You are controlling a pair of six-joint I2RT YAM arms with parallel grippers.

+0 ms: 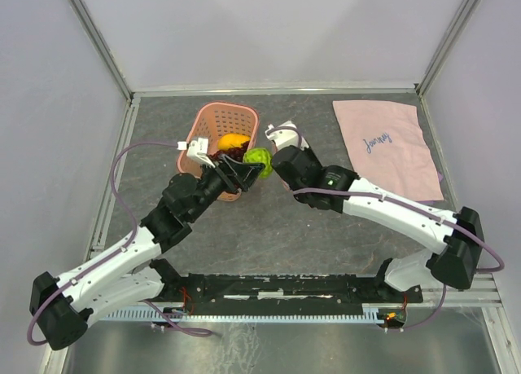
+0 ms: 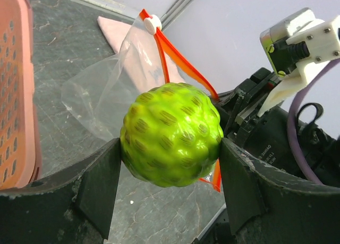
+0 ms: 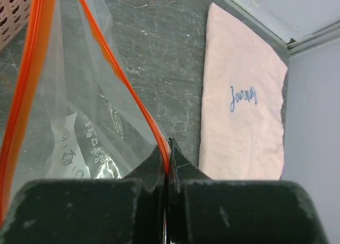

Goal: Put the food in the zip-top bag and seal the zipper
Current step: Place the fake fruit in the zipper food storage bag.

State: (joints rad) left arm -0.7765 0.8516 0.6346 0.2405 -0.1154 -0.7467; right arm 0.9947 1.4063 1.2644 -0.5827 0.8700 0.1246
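Dark grey counter [image 1: 326, 227] inside a walled enclosure. Left tool [image 1: 251, 169] grips the green piece [image 2: 171, 133] between both fingers, raised just right of the basket [image 1: 213, 117] and close beside the bag [image 3: 79, 111] mouth. Right tool [image 3: 168, 153] is pinched tight on the zipper [image 3: 114, 63] edge, holding the bag up with its mouth open. No food shows inside the bag. Yellow fruit [image 1: 234, 140] and grapes [image 1: 236, 151] lie in the basket. Assessment: early stage; no item is in yet, and loading and sealing are outstanding.

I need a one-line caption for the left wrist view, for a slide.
Left gripper holds the green round piece in front of the clear zip-top bag and its red-orange zipper.
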